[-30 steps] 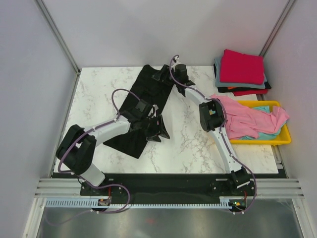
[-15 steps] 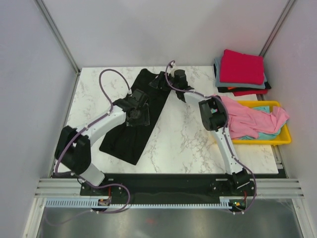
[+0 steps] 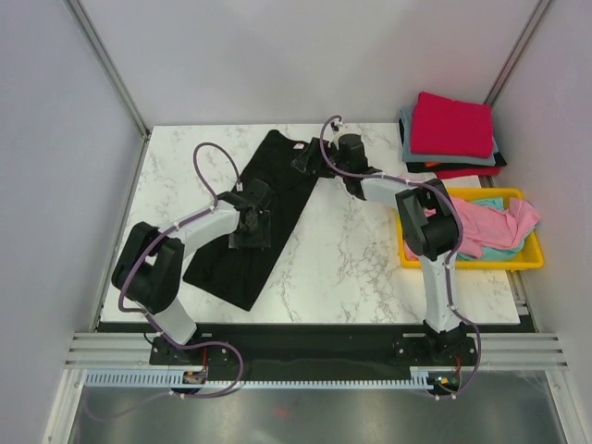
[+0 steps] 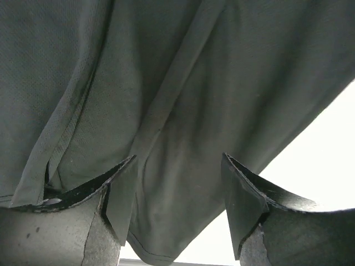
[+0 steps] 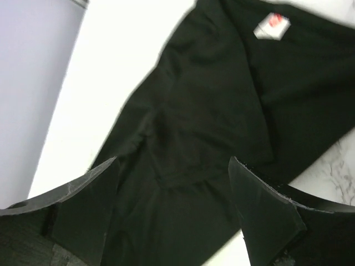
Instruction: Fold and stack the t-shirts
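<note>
A black t-shirt (image 3: 250, 222) lies folded lengthwise on the marble table, running from far centre to near left. My left gripper (image 3: 248, 227) is open just above its middle; in the left wrist view the cloth (image 4: 166, 100) fills the frame between the open fingers (image 4: 111, 194). My right gripper (image 3: 310, 162) is open over the shirt's far end; the right wrist view shows the black cloth (image 5: 199, 138) and its white neck label (image 5: 272, 25). A pink t-shirt (image 3: 476, 222) drapes over a teal one (image 3: 499, 252) in the tray. A red t-shirt (image 3: 451, 125) tops a folded stack.
The yellow tray (image 3: 481, 262) sits at the right edge of the table. The folded stack, with a grey shirt (image 3: 409, 139) under the red one, stands at the far right corner. Bare marble (image 3: 351, 259) lies between the black shirt and the tray.
The black shirt still lies flat. My left gripper moved from the shirt's right side back over its middle. My right forearm swung right, its gripper staying near the far end.
</note>
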Robot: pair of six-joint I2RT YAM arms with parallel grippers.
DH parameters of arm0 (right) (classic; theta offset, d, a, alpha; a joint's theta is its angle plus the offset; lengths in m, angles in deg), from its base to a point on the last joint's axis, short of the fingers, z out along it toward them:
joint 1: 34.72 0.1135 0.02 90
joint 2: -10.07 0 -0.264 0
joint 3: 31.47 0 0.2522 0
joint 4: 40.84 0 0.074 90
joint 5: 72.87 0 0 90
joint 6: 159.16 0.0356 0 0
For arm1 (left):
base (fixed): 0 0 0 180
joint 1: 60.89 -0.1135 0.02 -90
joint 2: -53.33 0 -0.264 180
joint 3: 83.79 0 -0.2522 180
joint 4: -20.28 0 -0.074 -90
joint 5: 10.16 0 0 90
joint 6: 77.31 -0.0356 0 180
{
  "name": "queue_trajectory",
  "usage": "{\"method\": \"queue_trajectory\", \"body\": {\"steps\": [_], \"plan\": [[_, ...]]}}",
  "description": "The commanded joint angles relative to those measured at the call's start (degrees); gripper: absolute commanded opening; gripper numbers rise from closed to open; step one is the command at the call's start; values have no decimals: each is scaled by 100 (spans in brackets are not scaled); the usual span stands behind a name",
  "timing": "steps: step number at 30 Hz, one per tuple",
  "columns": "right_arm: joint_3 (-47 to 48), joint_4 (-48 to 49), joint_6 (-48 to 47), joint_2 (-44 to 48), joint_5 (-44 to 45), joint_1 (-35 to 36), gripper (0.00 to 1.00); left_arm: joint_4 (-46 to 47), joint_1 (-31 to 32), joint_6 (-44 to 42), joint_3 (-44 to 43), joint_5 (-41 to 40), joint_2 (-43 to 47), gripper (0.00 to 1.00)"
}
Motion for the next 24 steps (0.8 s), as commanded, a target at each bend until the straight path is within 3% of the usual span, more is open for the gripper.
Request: {"method": "queue_trajectory", "body": {"steps": [1, 10, 16, 20, 24], "plan": [[81, -421, -17, -332, 102, 156, 87, 234, -79, -255, 179, 91, -117, 68], [1583, -1327, -298, -1720, 171, 105, 87, 488, -106, -159, 381, 811, -310, 64], [3305, -1925, -403, -2809, -57, -238, 87, 1234, 8, 323, 794, 2111, -459, 62], [4412, -1961, -405, -3347, -373, -362, 88, 1245, 403, 518, 401, 2165, -626, 62], [4740, -1699, -448, -3533, -418, -458, 90, 1280, 755, 729, -171, 2587, -996, 62]]}}
